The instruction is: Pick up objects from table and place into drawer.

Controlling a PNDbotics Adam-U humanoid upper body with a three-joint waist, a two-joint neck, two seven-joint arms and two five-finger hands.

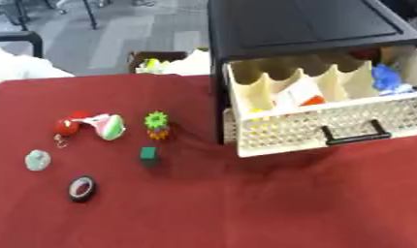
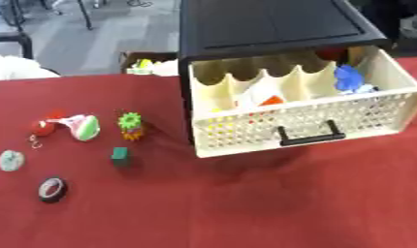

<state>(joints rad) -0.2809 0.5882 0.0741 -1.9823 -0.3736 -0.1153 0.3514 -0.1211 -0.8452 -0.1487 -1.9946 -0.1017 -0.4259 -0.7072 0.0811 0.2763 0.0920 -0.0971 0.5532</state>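
Observation:
On the red table [image 1: 246, 208] stands a black cabinet [image 1: 296, 24] with its cream perforated drawer [image 1: 330, 123] pulled open, black handle [image 1: 356, 135] at the front. The drawer holds a blue thing [image 1: 388, 80], a white and orange thing [image 1: 298, 96] and something yellow [image 1: 261, 121]. To the left lie a green and orange gear-like toy [image 1: 157, 124], a small green cube [image 1: 148, 154], a white, green and pink toy [image 1: 107, 126], a red ball with a hook [image 1: 66, 128], a pale green lump [image 1: 37, 160] and a dark tape roll [image 1: 81, 188]. Neither hand shows in either view.
Behind the table's far edge sits a brown box [image 1: 165, 62] with yellow and white contents. A white cloth [image 1: 21, 68] lies at the far left. Grey floor and chair legs show beyond.

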